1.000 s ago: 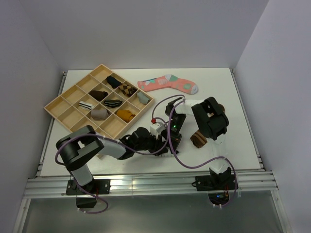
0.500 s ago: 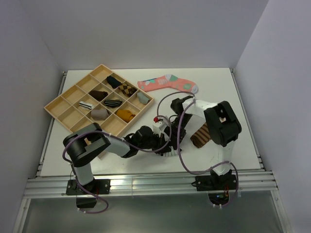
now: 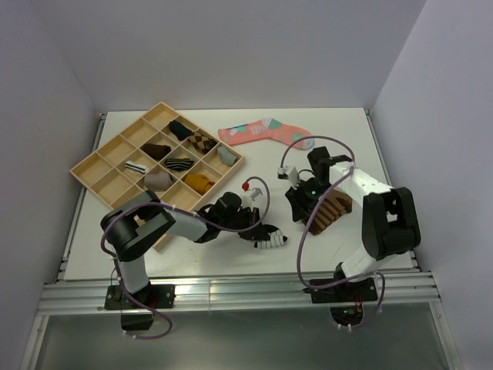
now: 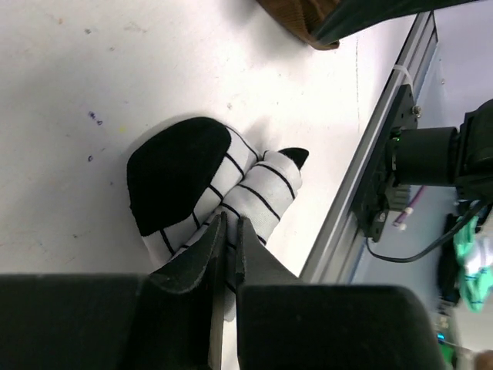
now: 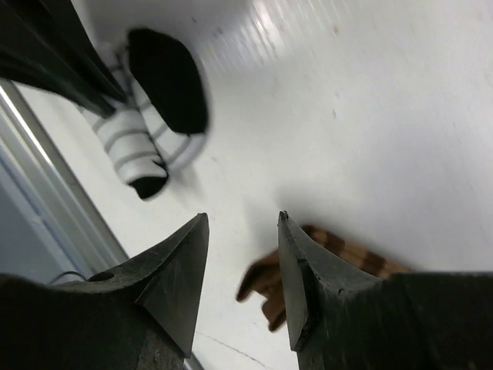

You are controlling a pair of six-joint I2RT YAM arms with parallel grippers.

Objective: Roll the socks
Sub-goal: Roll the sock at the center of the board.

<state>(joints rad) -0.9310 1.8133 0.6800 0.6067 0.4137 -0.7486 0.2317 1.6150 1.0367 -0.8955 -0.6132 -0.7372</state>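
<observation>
The short white sock (image 3: 269, 237) with thin black stripes lies bunched near the table's front edge. My left gripper (image 3: 248, 228) is shut on it. In the left wrist view the jaws (image 4: 229, 221) pinch a fold of the striped fabric (image 4: 258, 185), next to its black toe (image 4: 173, 173). The brown sock (image 3: 333, 206) with tan bands lies flat to the right. My right gripper (image 3: 302, 206) hovers open at its near end. In the right wrist view, the gripper (image 5: 243, 220) holds nothing, and the brown sock's end (image 5: 266, 287) lies below the gap. The white sock (image 5: 142, 135) is beyond it.
A wooden tray (image 3: 92, 171) with several compartments of rolled socks stands at the back left. A coral-pink sock (image 3: 266, 132) lies at the back centre. The metal rail (image 4: 385, 146) of the table's front edge runs close beside the white sock.
The right gripper has opened and moved right, away from the white sock, to the brown sock's end. The left gripper has closed on the white sock, which now shows uncovered.
</observation>
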